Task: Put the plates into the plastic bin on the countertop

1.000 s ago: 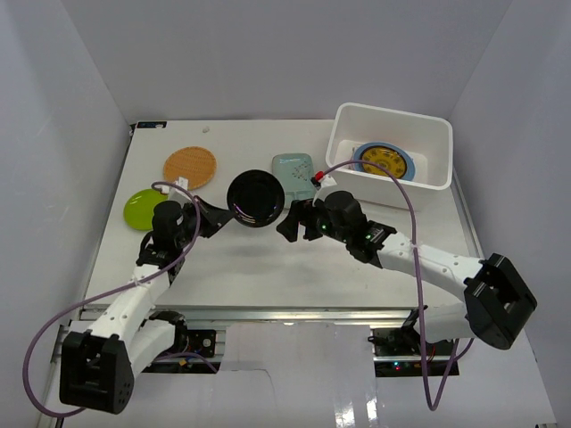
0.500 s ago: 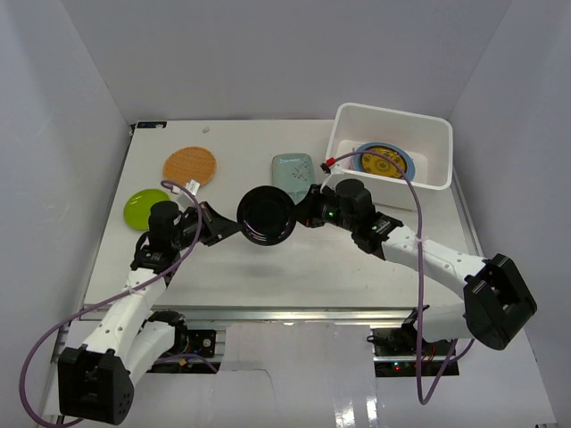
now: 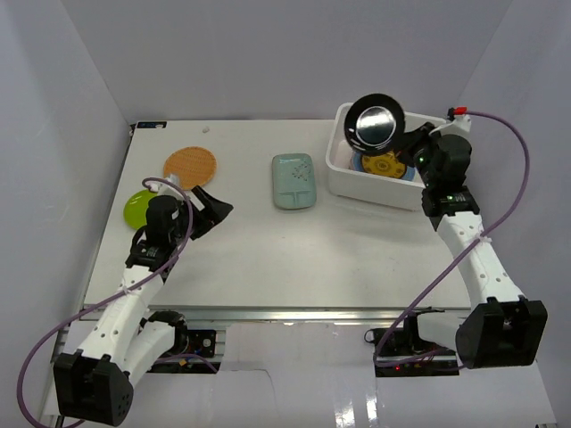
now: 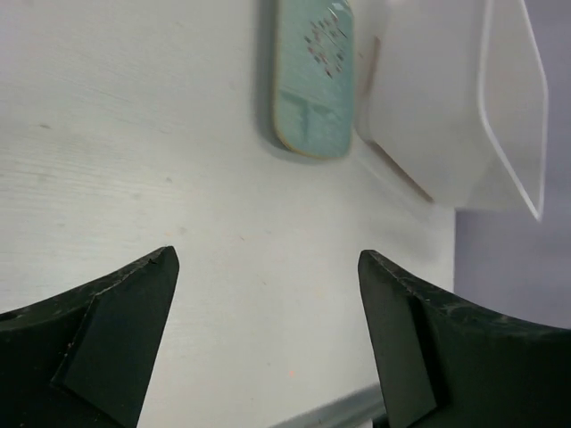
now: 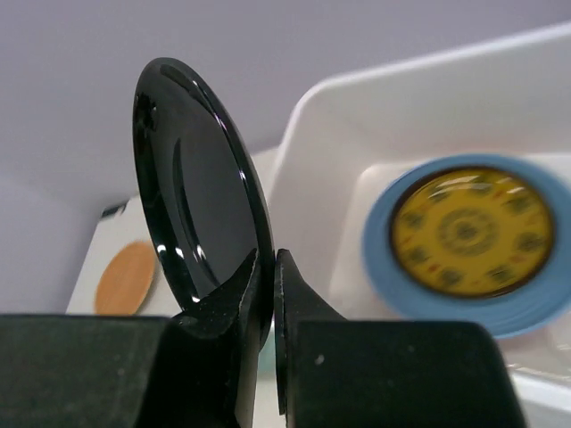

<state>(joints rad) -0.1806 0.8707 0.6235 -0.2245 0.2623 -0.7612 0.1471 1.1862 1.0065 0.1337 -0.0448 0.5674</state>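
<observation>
The black plate (image 3: 376, 125) (image 5: 201, 187) stood nearly on edge in the air above the near-left corner of the white bin (image 3: 366, 189) (image 5: 401, 98). It was pinched at its lower rim by the right gripper (image 3: 406, 143) (image 5: 268, 267), whose fingers were clamped tight on it. Below it, flat on the bin's floor, lay a blue plate with a yellow centre (image 3: 385, 164) (image 5: 464, 236).

The step in hand looked like the delivery of this black plate: it was carried over the bin but not yet lowered or let go. The next move probably called for tipping the plate toward flat and bringing it down inside the walls, on or beside the blue one, before the fingers parted. Released from that height and angle it might clatter, or land on the rim.

Outside the bin three plates waited on the countertop (image 3: 268, 259). The pale teal rectangular one (image 3: 293, 180) (image 4: 312, 76) lay just left of the bin, while the orange-brown one (image 3: 190, 164) and the lime green one (image 3: 136, 207) sat at the far left. The left gripper (image 3: 214, 207) (image 4: 266, 257) hung near those two with its fingers spread wide and nothing between them — well placed, I judged, for the next pick.
</observation>
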